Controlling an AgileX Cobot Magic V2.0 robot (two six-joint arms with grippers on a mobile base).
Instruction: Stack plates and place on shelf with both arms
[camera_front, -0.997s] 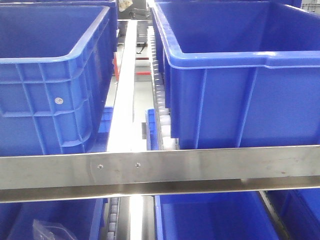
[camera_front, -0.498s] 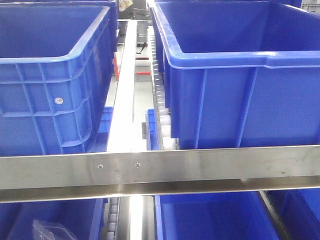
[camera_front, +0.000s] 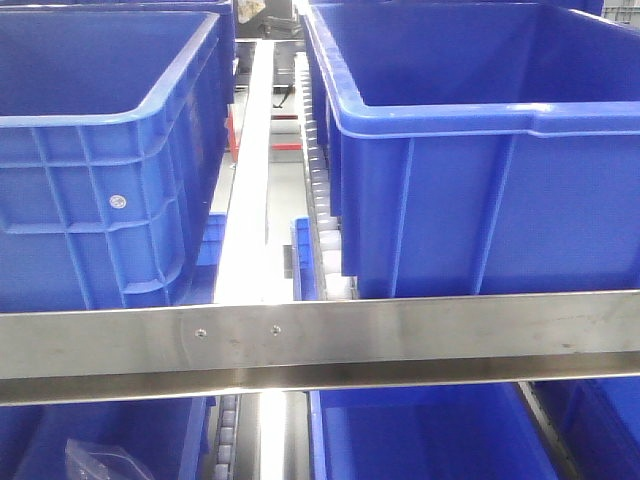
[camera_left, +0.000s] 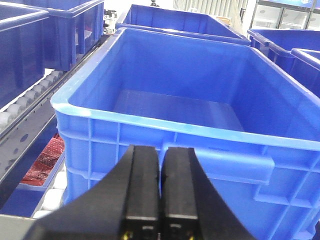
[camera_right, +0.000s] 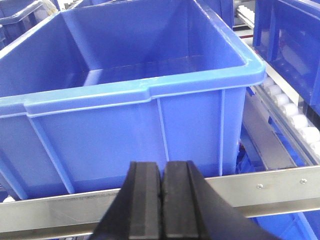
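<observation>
No plates show in any view. My left gripper (camera_left: 161, 150) is shut and empty, its black fingers pressed together in front of the near wall of a large empty blue crate (camera_left: 200, 100). My right gripper (camera_right: 161, 165) is shut and empty too, held before a steel shelf rail (camera_right: 280, 185) and another empty blue crate (camera_right: 125, 75). Neither gripper nor arm shows in the front view.
The front view shows two big blue crates, one on the left (camera_front: 100, 150) and one on the right (camera_front: 480, 150), on a roller shelf behind a steel rail (camera_front: 320, 335). A white strip (camera_front: 250, 180) runs between them. More blue bins (camera_front: 420, 440) sit below, one with a clear bag (camera_front: 105, 462).
</observation>
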